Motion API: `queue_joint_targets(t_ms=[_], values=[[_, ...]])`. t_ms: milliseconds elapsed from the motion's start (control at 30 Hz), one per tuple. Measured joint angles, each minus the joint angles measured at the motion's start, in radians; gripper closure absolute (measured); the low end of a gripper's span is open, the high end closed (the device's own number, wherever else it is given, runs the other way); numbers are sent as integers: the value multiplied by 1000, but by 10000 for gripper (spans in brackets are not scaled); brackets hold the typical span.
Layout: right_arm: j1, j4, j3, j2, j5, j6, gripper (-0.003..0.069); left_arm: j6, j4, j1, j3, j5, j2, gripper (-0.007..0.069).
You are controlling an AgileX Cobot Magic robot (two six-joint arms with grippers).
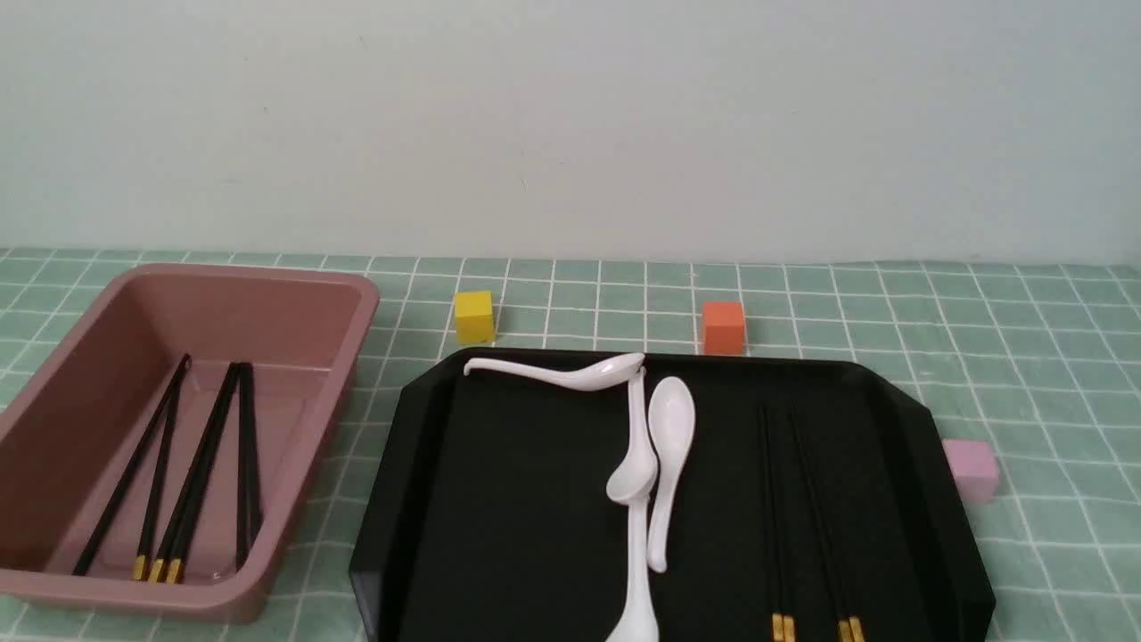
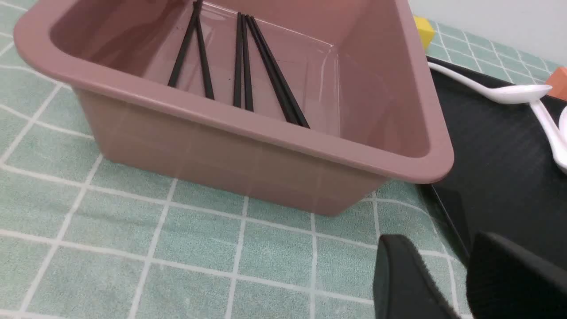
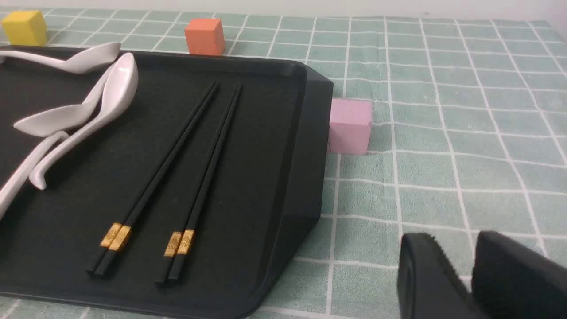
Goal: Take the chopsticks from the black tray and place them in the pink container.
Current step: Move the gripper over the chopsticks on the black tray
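Left claw [image 2: 443, 250] part open, empty, above the surface [image 2: 133, 221]; pink container [image 2: 248, 150] just ahead holds six chopsticks [image 2: 241, 57]; right claw [image 3: 456, 250] likewise part open, empty; black tray [image 3: 305, 146] ahead-left bears two chopstick pairs [image 3: 177, 164].

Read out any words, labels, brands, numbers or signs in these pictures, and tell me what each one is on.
None can be read.
On the gold bands of the chopsticks in the black tray: faint marks, too small and blurred to read.
On the pink container, white spoons, yellow cube, orange cube and pale pink cube: no markings visible.
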Motion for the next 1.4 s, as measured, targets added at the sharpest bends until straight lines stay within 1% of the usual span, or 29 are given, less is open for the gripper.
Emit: queue_joint_targets(t_ms=[1333,1400], values=[[0,-3,0,0,1,-1,420,0,0,0,0,0,0,386],[0,8,0,0,-1,14,420,0,0,0,0,0,0,386]])
